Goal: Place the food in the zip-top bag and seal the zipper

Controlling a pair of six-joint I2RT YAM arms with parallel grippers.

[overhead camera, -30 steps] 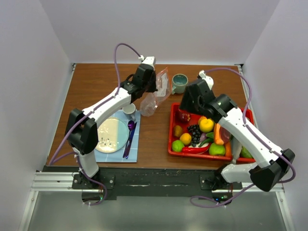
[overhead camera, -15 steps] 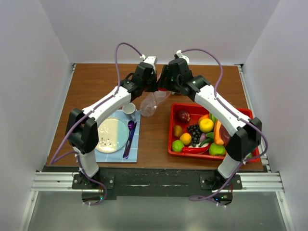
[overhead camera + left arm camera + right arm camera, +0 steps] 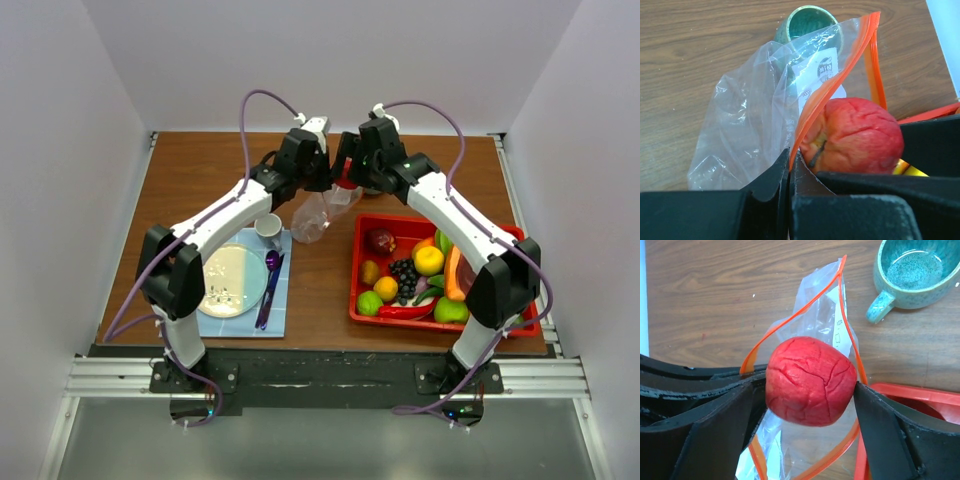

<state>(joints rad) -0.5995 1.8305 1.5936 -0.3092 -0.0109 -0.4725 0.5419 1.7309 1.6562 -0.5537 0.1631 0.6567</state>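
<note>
The clear zip-top bag hangs at the table's middle back, its orange-red zipper gaping open. My left gripper is shut on the zipper strip at the bag's mouth and holds the bag up. My right gripper is opening to let go of a red round fruit right over the open mouth; the fruit also shows in the left wrist view. The rest of the food lies in the red tray: a dark red fruit, grapes, yellow, orange and green fruits, a chili.
A teal mug stands behind the bag. A plate, a purple spoon and a small white cup sit on a blue mat at the front left.
My right arm swung from over the red tray to the bag, carrying the red fruit, and now hovers at the bag's mouth beside my left gripper. The left arm stayed put.
</note>
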